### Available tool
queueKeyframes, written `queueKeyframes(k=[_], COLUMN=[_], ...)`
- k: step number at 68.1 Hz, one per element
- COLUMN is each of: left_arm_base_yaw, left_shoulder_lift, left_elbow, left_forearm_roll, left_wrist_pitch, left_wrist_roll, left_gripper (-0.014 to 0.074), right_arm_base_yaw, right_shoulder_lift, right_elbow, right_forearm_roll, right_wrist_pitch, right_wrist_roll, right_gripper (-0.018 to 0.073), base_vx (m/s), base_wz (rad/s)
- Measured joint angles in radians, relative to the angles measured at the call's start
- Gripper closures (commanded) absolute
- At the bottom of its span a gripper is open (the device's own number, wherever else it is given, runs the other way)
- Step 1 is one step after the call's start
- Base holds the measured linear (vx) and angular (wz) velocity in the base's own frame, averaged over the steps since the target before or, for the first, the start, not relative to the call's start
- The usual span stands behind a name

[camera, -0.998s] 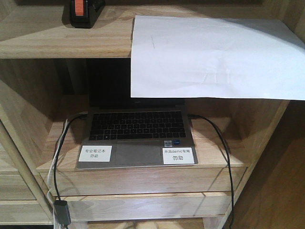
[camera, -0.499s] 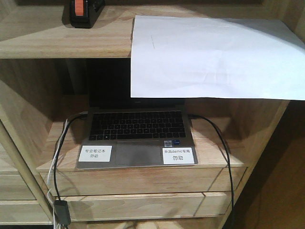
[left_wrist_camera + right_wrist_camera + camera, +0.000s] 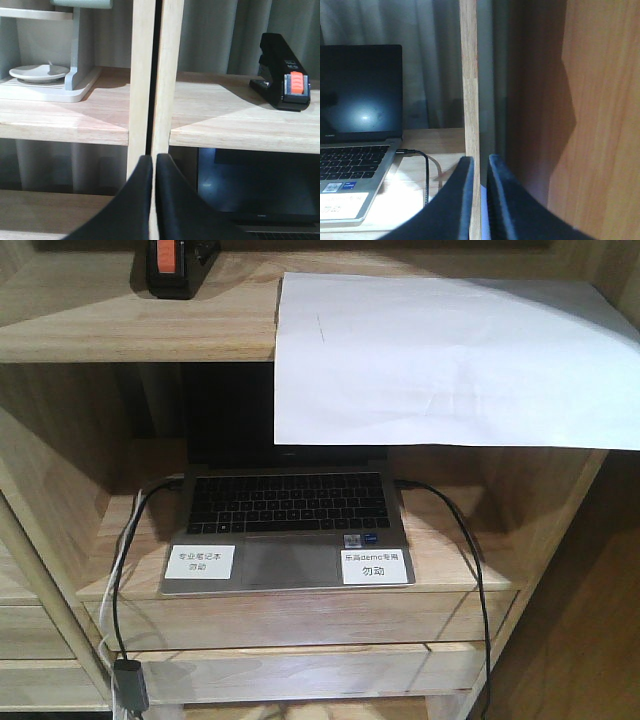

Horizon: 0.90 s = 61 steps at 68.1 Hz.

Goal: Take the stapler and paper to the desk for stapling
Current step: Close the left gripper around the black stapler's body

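Observation:
The black stapler (image 3: 172, 265) with its orange-red rear patch stands on the upper shelf at the left. In the left wrist view the stapler (image 3: 282, 75) is far to the right on that shelf. The white paper (image 3: 450, 360) lies on the same shelf to the right, its front part hanging over the edge. My left gripper (image 3: 154, 159) is shut and empty, facing the shelf's upright posts, well left of the stapler. My right gripper (image 3: 481, 159) is shut with a thin slit, holding nothing, in front of a wooden upright. The desk is out of view.
An open laptop (image 3: 285, 515) with two white labels sits on the lower shelf under the paper, black cables (image 3: 470, 560) running off both sides. A white plate (image 3: 32, 72) rests on a white rack in the left bay. A brown wooden panel (image 3: 600, 120) stands to the right.
Nothing on the shelves has moved; the front view is practically the same.

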Motion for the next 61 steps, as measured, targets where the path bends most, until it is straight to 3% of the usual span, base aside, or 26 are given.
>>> queueKeyframes(k=[18,42,61], left_arm_base_yaw=[0.000,0.000,0.000], left_shoulder_lift=[0.000,0.000,0.000], left_elbow=[0.000,0.000,0.000], left_forearm_roll=[0.000,0.000,0.000], left_wrist_pitch=[-0.003,-0.022,-0.052], left_wrist_roll=[0.001,0.001,0.001], left_gripper=[0.0480,0.0173,0.0172], right_arm_base_yaw=[0.000,0.000,0.000], right_shoulder_lift=[0.000,0.000,0.000], right_elbow=[0.000,0.000,0.000], right_forearm_roll=[0.000,0.000,0.000], right_wrist_pitch=[0.000,0.000,0.000], right_wrist_roll=[0.000,0.000,0.000], right_gripper=[0.0498,0.0498,0.0498], base_vx=[0.00,0.00,0.00], base_wz=[0.00,0.00,0.00])
